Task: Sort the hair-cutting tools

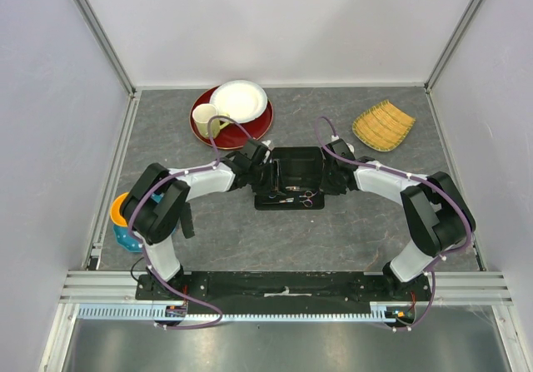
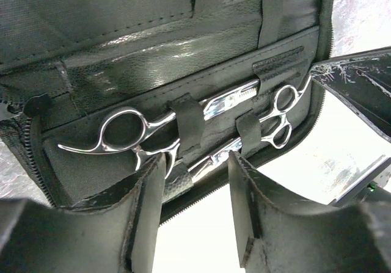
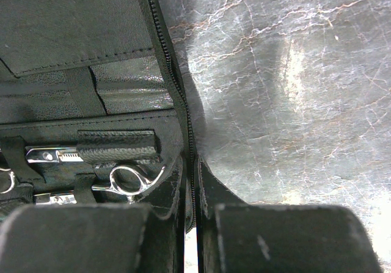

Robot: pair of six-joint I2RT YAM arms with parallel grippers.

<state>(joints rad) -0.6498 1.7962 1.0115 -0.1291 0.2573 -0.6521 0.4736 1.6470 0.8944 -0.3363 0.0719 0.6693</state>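
A black zip case (image 1: 296,171) lies open mid-table. Two pairs of silver scissors (image 1: 300,197) are strapped inside it under black elastic loops. In the left wrist view one pair (image 2: 122,132) lies with its rings to the left, the other (image 2: 280,111) with its rings to the right. My left gripper (image 2: 195,163) is open, its fingers astride the case's near zipper edge just below the scissors. My right gripper (image 3: 190,169) is shut on the case's right zipper edge, beside a scissor ring (image 3: 125,180). No combs are in view.
A red plate (image 1: 258,129) with a white plate and a cream cup stands at the back. A yellow woven tray (image 1: 383,125) is at back right. An orange bowl and a blue dish stand at the left by my left arm.
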